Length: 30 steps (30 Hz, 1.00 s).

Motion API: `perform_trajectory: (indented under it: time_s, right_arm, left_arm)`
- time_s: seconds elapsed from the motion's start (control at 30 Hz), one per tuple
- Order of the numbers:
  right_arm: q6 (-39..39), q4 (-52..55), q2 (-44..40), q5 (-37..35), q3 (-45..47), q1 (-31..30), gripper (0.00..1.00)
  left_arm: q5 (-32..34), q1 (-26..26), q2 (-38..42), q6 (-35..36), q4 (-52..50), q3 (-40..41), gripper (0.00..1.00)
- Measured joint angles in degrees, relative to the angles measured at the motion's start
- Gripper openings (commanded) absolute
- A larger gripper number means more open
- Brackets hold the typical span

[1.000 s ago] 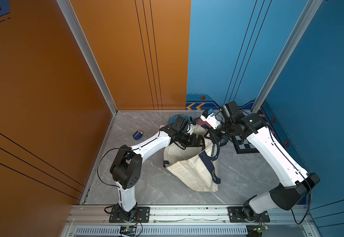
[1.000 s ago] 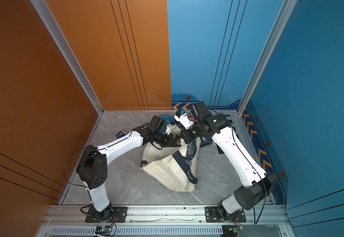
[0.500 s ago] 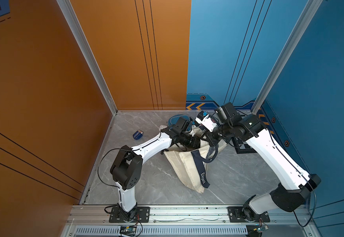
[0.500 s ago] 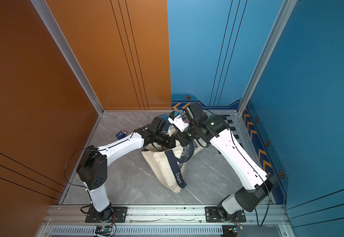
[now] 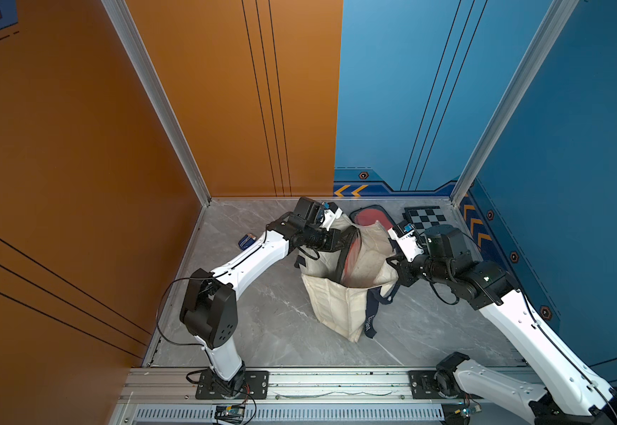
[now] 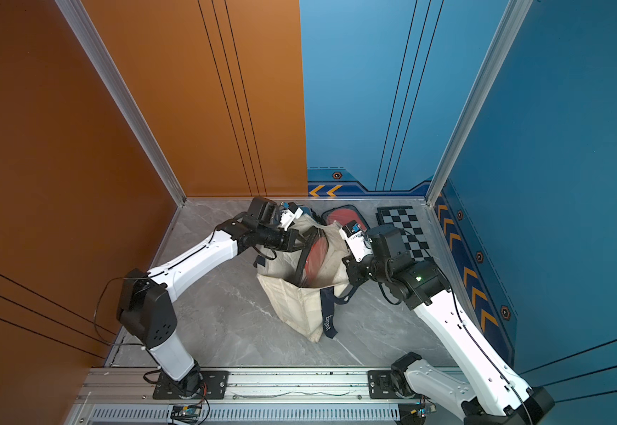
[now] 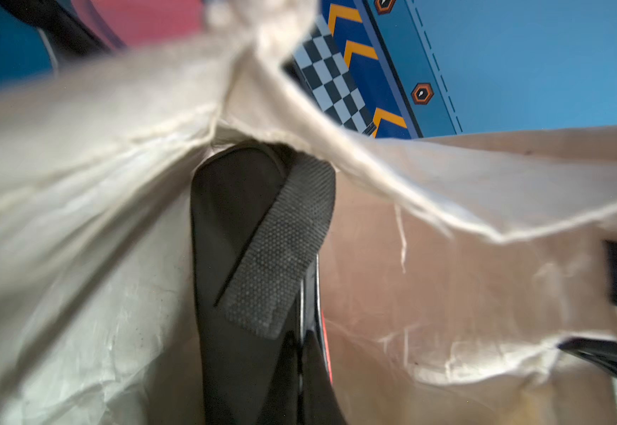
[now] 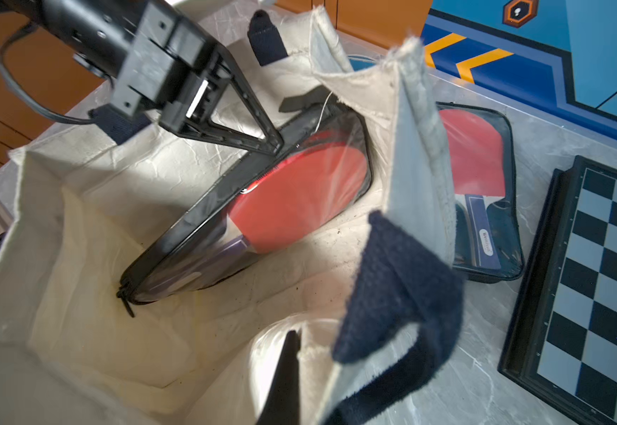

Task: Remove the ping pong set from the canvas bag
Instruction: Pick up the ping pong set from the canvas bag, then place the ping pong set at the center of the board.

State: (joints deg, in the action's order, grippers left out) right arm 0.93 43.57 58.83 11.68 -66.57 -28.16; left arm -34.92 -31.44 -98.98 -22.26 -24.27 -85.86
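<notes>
Pinching the black rim of a clear-fronted zip case (image 8: 281,198) with a red paddle, the left gripper (image 8: 275,147), jaws closed, has yet to lift it from the cream, navy-strapped canvas bag (image 5: 332,305), whose rim the right gripper (image 5: 393,264) clamps. Of two cases, the second case (image 8: 483,191) already lies outside, beside one chequered board (image 8: 594,276).

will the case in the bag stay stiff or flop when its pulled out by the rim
Probably fairly stiff: the case holds a flat oval shape leaning in the bag. Its clear glossy front may be slippery, but the left hand pinches the black rim. The limp, creased bag may drag along.
</notes>
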Motion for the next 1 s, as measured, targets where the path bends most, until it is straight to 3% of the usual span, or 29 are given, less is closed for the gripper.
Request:
perform_trajectory:
  time_s: [0.63,0.83,1.0]
  right_arm:
    - [-1.0,-7.6,2.1,-0.2,6.3,6.6,0.00]
    - [-0.8,-12.4,2.1,-0.2,9.4,8.0,0.00]
    - [-0.8,-15.8,3.6,-0.2,10.8,8.3,0.00]
  left_arm:
    - [1.2,-0.8,-0.2,-0.1,-10.9,-19.1,0.00]
    - [5.0,-0.3,1.7,-0.2,-11.8,-21.7,0.00]
    - [9.6,2.5,7.9,0.0,-12.1,-21.8,0.00]
